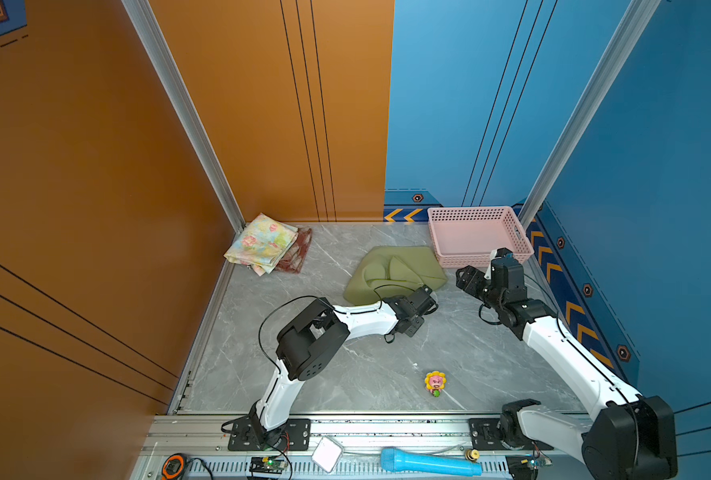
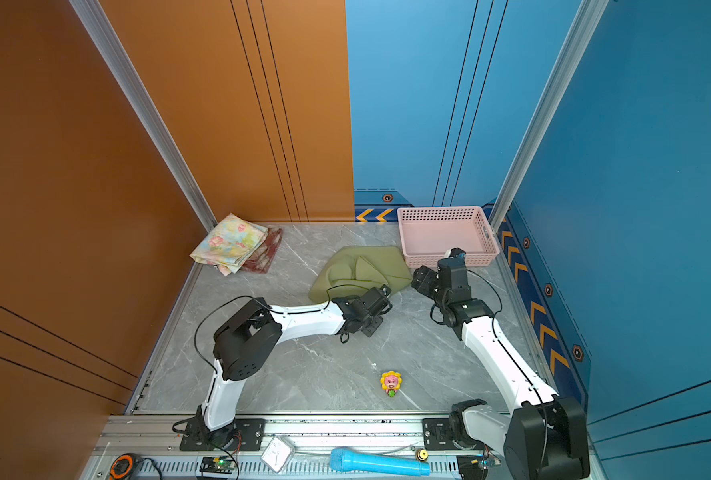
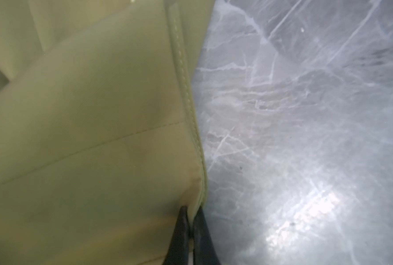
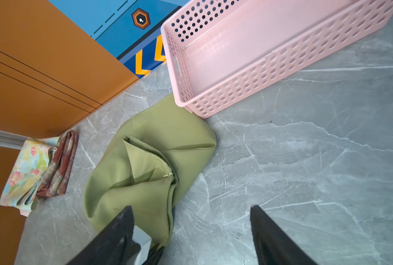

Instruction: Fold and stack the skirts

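The left claw (image 3: 192,226) was clenched on the olive green skirt (image 1: 391,270), gripping its stitched hem. Only the left wrist view showed that pinch. The skirt lay rumpled toward 12 o'clock on the marble table (image 1: 345,374), against the pink basket (image 1: 470,211) at 1 o'clock. The right claw (image 4: 191,207) hung wide open at the skirt's 3 o'clock side. At 10 o'clock, the floral skirt (image 1: 260,243) lay folded on the plaid skirt (image 1: 297,254).

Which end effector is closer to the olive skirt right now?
Left. The left end effector is shut on the seamed edge of the olive skirt; the right end effector hangs open beside it, toward the pink basket.
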